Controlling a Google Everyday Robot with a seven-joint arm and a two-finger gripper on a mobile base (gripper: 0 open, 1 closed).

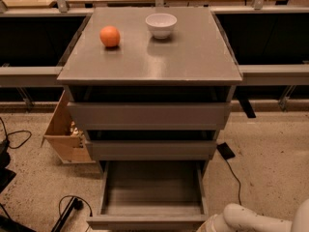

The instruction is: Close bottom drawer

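Observation:
The bottom drawer (152, 190) of the grey cabinet (149, 62) stands pulled far out, showing its shallow empty grey box; its front panel (145, 222) lies at the bottom edge of the camera view. My white arm (251, 220) reaches in from the lower right, its end close to the drawer front's right corner. The gripper is below the frame edge and out of view. The middle drawer (150, 149) and the top drawer (148, 115) above are slightly ajar.
An orange (110, 36) and a white bowl (161, 24) sit on the cabinet top. A cardboard box (65, 129) stands left of the cabinet. Cables (72, 207) lie on the floor at left, and a black cable with a plug (227, 153) at right.

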